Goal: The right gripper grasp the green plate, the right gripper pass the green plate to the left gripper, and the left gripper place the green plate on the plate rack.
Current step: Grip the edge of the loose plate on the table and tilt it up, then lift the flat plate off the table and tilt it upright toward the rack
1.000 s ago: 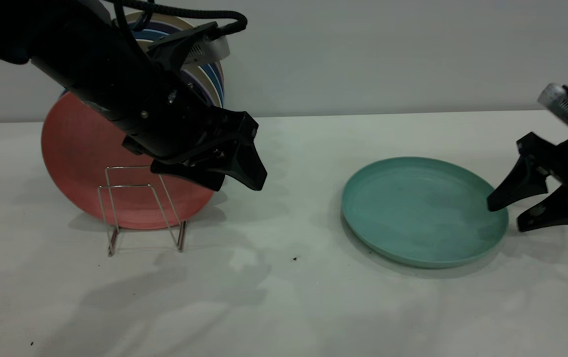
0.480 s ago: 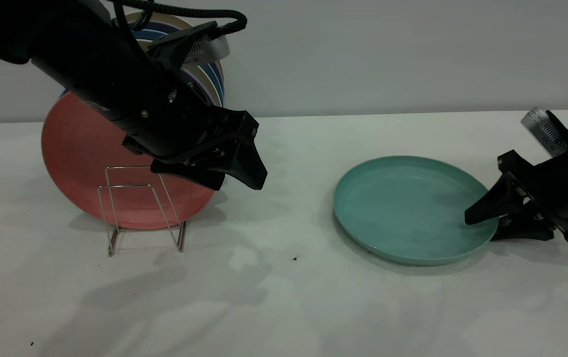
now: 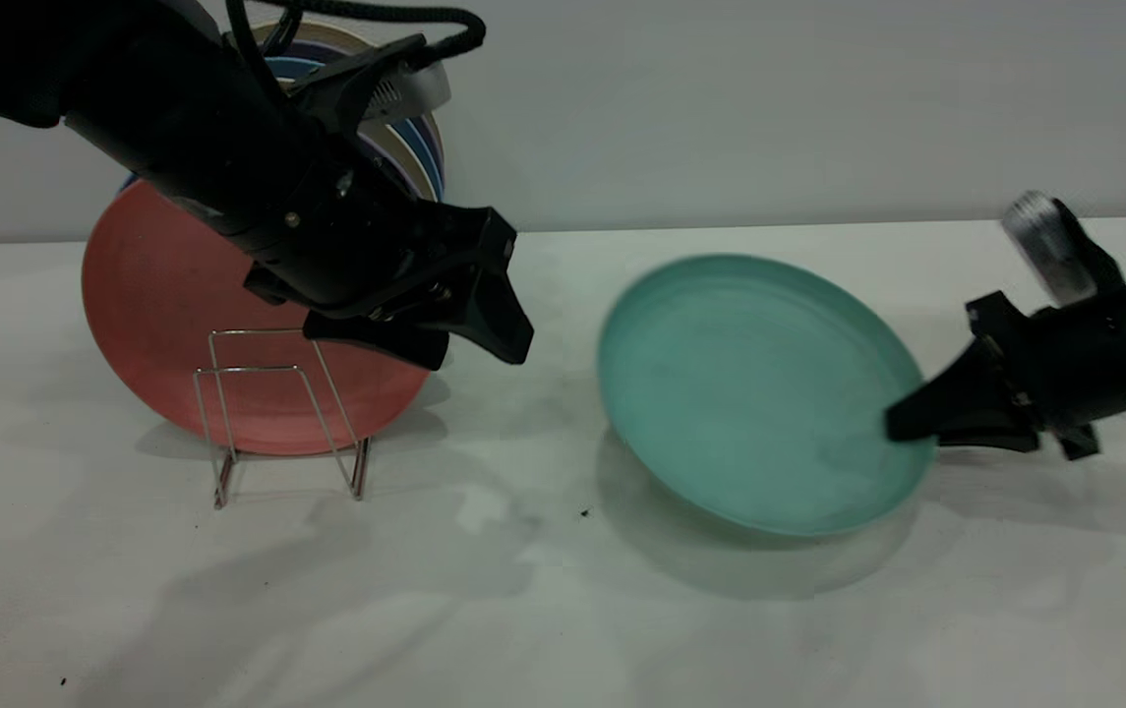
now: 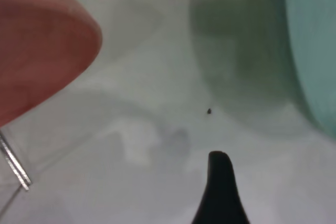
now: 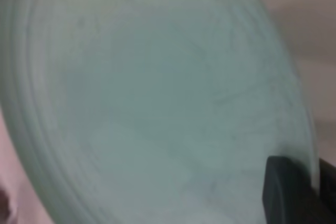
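While no writing shows, right end effector [image 3: 907, 425] pinching tilted green plate [image 3: 754, 393], left end effector [image 3: 474, 344] spread.

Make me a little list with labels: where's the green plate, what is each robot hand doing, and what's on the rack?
green plate: tilted up off the table, lifted by its edge
right tool: shut on the green plate's rim, at the table's right
left tool: open, in the air above the table, beside the rack
plate rack: front loops hold nothing
pink plate: upright behind the front loops
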`<state>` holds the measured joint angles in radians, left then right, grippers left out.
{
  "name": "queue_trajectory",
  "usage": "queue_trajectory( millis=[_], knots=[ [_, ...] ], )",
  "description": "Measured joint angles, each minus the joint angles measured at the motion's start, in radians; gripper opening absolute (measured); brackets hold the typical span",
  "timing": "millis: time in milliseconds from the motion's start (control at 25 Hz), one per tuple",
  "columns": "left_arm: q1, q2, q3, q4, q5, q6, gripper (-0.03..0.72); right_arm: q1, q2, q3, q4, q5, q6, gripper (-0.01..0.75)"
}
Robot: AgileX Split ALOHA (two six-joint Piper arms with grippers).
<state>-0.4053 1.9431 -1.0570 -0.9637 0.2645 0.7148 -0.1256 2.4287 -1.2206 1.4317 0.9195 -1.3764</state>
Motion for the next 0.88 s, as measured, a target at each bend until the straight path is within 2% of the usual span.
queue_trajectory(
  millis=[360,440,560,760,880],
  knots=[
    [0.0,0.007,0.0,-0.035,-0.008,0.0,0.583,0.153,-0.038,0.0,0.044,0.086,-0.071,0.019],
    [0.0,0.016,0.0,-0.036,-0.009,0.001,0.559,0.175,-0.058,0.0,0.051,0.094,-0.085,0.019],
    [0.0,0.019,0.0,-0.048,-0.01,0.0,0.441,0.198,-0.08,0.0,0.051,0.098,-0.092,0.019],
    [0.001,0.016,-0.002,-0.112,0.005,-0.002,0.135,0.221,-0.083,0.0,0.052,0.048,-0.096,0.025],
    [0.001,0.015,-0.005,-0.116,0.006,0.013,0.136,0.226,-0.082,0.001,0.073,0.039,-0.098,0.073]
  ],
)
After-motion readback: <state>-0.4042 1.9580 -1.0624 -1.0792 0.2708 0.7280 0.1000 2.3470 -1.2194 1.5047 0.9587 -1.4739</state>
